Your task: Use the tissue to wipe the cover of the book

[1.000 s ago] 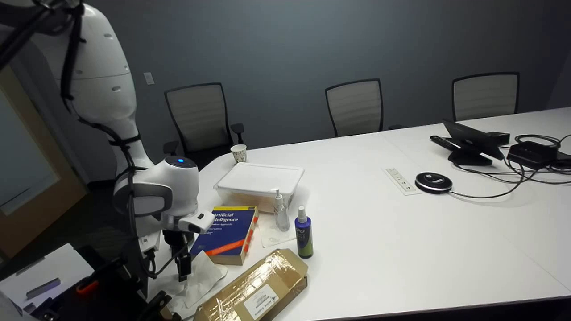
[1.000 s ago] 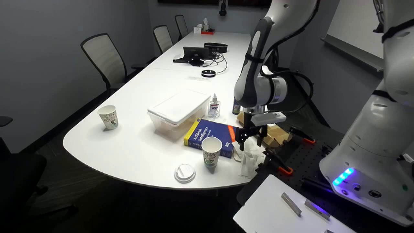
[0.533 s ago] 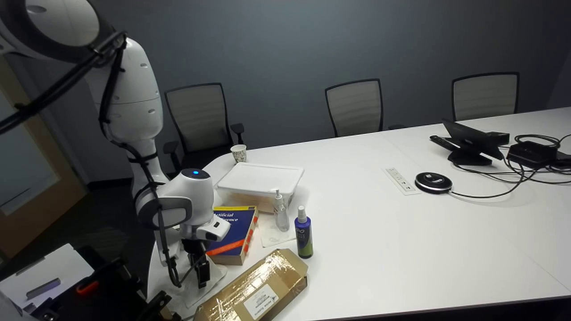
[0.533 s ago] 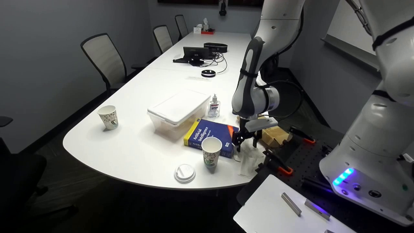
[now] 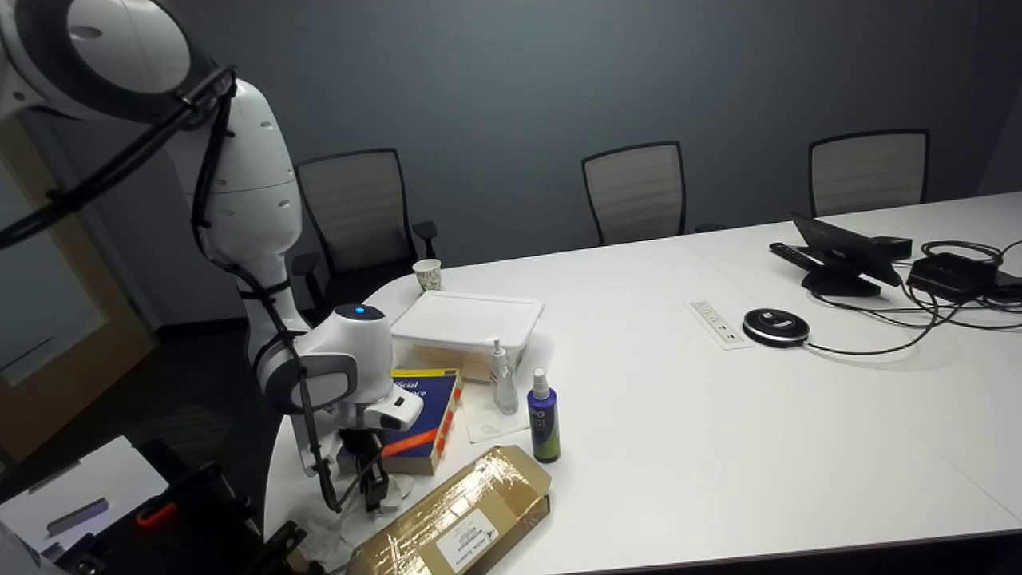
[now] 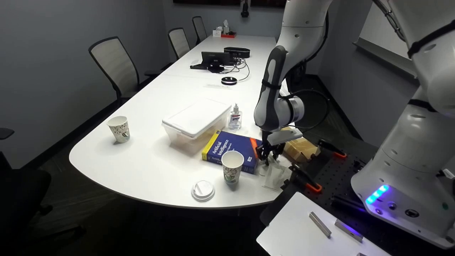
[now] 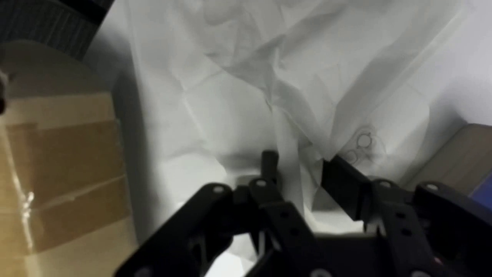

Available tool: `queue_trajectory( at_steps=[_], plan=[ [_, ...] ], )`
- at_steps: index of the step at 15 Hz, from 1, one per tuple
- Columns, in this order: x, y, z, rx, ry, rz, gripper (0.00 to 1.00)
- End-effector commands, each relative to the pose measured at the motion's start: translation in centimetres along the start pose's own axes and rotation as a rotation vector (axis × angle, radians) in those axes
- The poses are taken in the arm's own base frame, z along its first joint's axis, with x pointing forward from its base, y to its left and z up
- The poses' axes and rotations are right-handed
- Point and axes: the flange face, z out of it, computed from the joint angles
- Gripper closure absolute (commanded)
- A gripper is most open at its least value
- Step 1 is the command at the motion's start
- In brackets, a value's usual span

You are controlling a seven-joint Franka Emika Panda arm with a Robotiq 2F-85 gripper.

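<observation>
The white tissue [image 7: 230,104] lies crumpled on the table, spread under the gripper [image 7: 300,165] in the wrist view. A raised fold of it stands between the two fingers, which are part-way together with a gap still showing. Whether both pads press on the fold cannot be made out. In an exterior view the gripper [image 6: 271,158] is low at the book's near corner, with the tissue [image 6: 277,176] beneath and beside it. The dark blue book [image 6: 233,145] lies flat, cover up; in another exterior view the arm partly hides the book [image 5: 431,399].
A tan cardboard packet [image 5: 463,511] lies close beside the tissue. A paper cup [image 6: 233,170] stands against the book's side, near a white lid [image 6: 203,189]. Behind the book are a lidded plastic box [image 6: 197,117], a sanitizer bottle [image 6: 235,118] and a spray bottle [image 5: 544,419]. Clamps [image 6: 312,183] line the robot's base.
The gripper has moved down and across to the tissue beside the book and packet. Its fingers have come nearer each other, and the tissue has bunched up between them.
</observation>
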Motion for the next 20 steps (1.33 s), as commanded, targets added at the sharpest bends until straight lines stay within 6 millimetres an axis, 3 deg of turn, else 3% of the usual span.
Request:
queue_trajectory(
  at_steps=[1,3,6,8,14,17,20],
  plan=[
    [0.0,-0.3,0.0,-0.019,0.017,0.011,0.93],
    [0.0,0.1,-0.4,-0.019,0.023,0.020,1.00],
    [0.0,0.2,-2.6,-0.008,0.048,0.026,0.99],
    [-0.1,0.2,-4.7,-0.011,0.074,0.032,0.99],
    [-0.5,0.6,-13.6,-0.061,0.203,0.090,0.99],
    [0.3,-0.5,-17.3,-0.098,0.260,0.061,0.99],
    [1.0,-3.3,-19.7,-0.099,0.294,-0.008,0.99]
  ],
)
